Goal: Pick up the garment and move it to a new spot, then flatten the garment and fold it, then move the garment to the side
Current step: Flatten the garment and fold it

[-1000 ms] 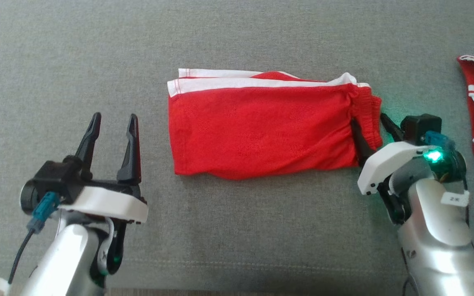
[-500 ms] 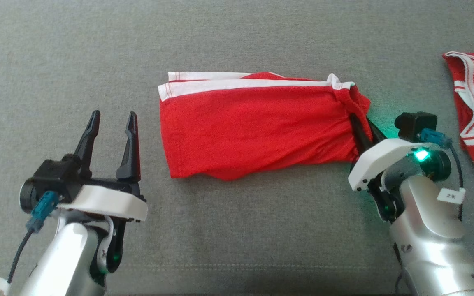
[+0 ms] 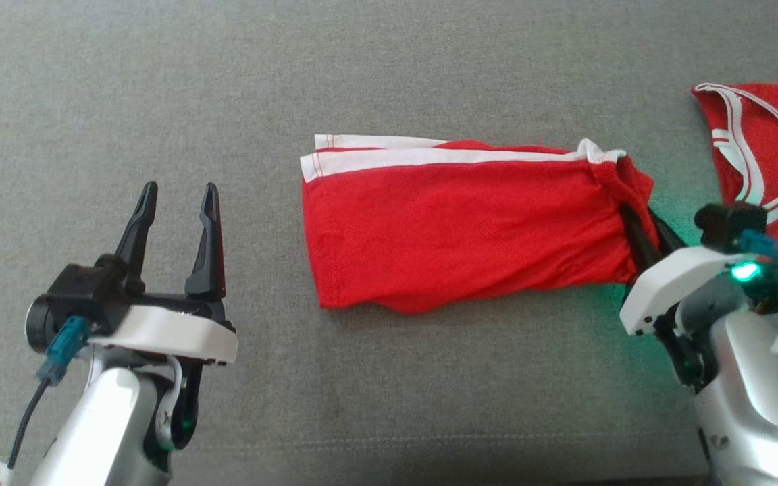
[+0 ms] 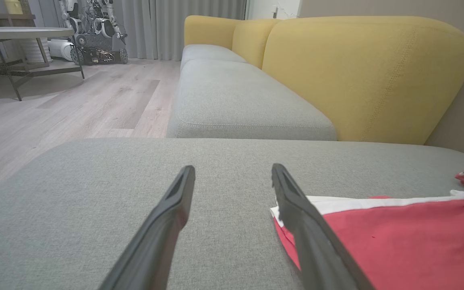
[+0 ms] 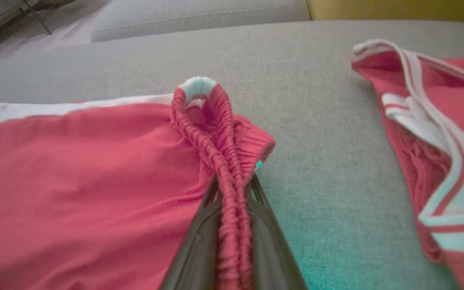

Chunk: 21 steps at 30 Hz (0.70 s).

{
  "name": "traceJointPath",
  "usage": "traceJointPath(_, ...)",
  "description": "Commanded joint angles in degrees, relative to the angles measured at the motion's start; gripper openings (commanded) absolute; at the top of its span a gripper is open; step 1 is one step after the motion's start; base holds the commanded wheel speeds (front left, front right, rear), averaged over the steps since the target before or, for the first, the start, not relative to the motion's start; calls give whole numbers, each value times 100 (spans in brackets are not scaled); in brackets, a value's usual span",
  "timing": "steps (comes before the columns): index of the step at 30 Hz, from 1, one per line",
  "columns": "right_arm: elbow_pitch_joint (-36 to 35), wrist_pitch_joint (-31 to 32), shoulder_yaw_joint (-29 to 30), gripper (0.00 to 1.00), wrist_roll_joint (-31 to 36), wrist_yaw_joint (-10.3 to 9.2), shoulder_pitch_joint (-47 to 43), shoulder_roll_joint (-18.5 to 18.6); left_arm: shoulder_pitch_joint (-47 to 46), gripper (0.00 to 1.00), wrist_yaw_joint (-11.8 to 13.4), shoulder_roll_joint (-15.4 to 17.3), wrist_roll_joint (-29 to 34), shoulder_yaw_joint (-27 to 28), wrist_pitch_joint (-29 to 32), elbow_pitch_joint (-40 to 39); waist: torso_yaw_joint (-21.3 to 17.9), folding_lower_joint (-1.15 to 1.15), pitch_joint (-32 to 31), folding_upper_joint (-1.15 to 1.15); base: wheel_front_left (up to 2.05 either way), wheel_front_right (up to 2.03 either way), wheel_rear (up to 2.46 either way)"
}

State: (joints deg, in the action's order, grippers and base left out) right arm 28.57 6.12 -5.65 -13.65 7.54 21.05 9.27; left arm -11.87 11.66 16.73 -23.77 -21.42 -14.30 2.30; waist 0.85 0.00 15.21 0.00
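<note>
right arm (image 3: 740, 351) slants in, jaws clamping the red shorts (image 3: 456, 229) by the waistband (image 5: 232, 169); left arm (image 3: 105, 418) hovers, jaws wide.

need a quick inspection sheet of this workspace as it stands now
surface: grey sofa cushion, flat
job's things: folded red shorts lying on the cushion, elastic waistband bunched up
clutter: second red garment with white trim, apart from the shorts
grippers: left gripper open, empty; right gripper shut on the waistband
cables: dark cable with teal plug at the left wrist
surroundings: yellow backrest, wooden floor, table, another robot by the curtains
</note>
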Motion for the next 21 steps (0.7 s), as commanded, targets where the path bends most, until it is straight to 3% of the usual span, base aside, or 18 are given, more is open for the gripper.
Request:
traceJointPath(1,-458,192,-166,0,-99,-5,-2,87,-57,100,41,119,49,263,-69,-189,-22,0,-24,0,0,0,0)
traceJointPath(5,-1296,857,-257,0,-570,-5,-104,67,-28,100,62,119,49,270,-69,-197,-50,0,-55,0,0,0,0)
traceJointPath(13,-2694,2396,-392,0,-2471,-5,-63,-333,-116,100,24,53,46,183,-69,-169,154,0,-24,0,0,0,0)
traceJointPath(17,-2739,2691,-554,0,-2979,-5,45,-499,-163,100,-10,2,39,167,-69,-132,303,0,-6,0,0,0,0)
traceJointPath(21,-2360,2706,-855,0,-3221,-5,249,-604,-222,100,-51,-89,48,163,-69,-99,516,0,37,0,0,0,0)
